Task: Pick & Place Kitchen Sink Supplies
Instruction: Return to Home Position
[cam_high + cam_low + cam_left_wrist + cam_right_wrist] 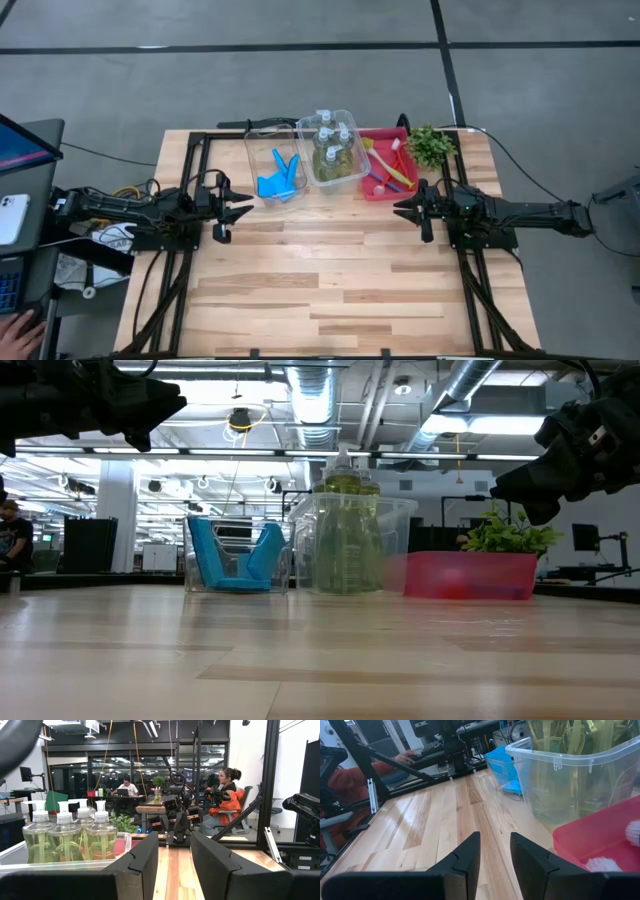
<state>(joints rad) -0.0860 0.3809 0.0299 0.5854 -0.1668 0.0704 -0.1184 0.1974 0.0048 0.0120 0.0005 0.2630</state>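
- High view: left gripper (238, 205) hangs over the table's (330, 270) left side, just beside the left clear bin (250, 160) and apart from it.
- Left wrist view: its fingers (142, 857) are parted by a narrow gap, with nothing between them.
- Right gripper (400, 208) sits over the table's right side, near the red tray's (378, 193) front edge.
- Right wrist view: same narrow gap, nothing gripped.
- Blue sponges (280, 182) are in the left clear bin, standing on edge and leaning on each other.
- Four bottles (332, 145) of yellow-green liquid stand upright in the middle clear bin (305, 165).
- Brushes (390, 168) lie in the red tray, which touches the middle bin's right side.
- Green plant (432, 145) stands just right of the tray, at the table's far edge.
- Two people sit at desks in the room beyond.
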